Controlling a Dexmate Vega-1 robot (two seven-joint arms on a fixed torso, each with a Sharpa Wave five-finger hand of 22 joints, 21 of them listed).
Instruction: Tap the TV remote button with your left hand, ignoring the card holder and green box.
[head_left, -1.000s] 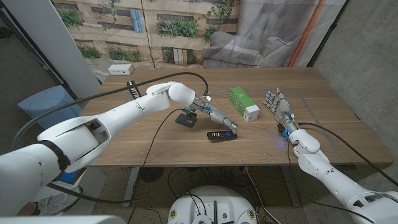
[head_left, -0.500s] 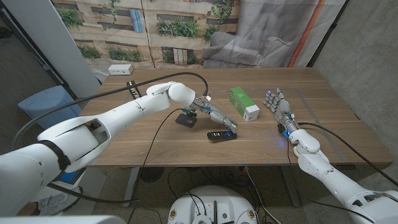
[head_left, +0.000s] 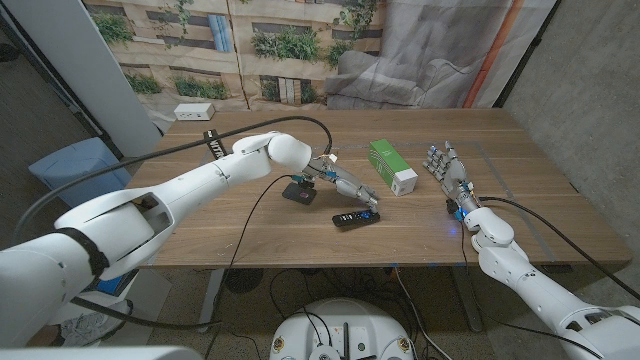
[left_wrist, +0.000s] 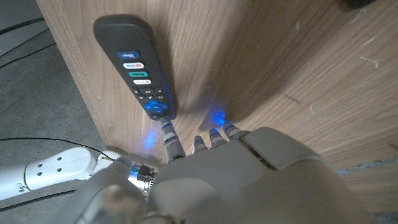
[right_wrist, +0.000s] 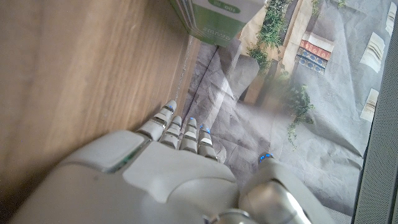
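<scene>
From the head view, the left hand (head_left: 347, 186) reaches out with fingers extended and holding nothing, just above the TV remote (head_left: 356, 217) near the counter's (head_left: 250, 230) front edge, while the right hand (head_left: 450, 172) stands open beside the green box (head_left: 391, 166). In the left wrist view, one fingertip (left_wrist: 166, 128) touches the TV remote's (left_wrist: 135, 65) near end. The right wrist view shows the right hand's (right_wrist: 168, 168) fingers straight and empty by the green box (right_wrist: 214, 17).

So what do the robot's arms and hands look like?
Both arms are smooth, white and rounded, with black cables trailing beside them. The left hand and right hand are silvery grey metal, and small blue lights glow at the fingertips.
</scene>
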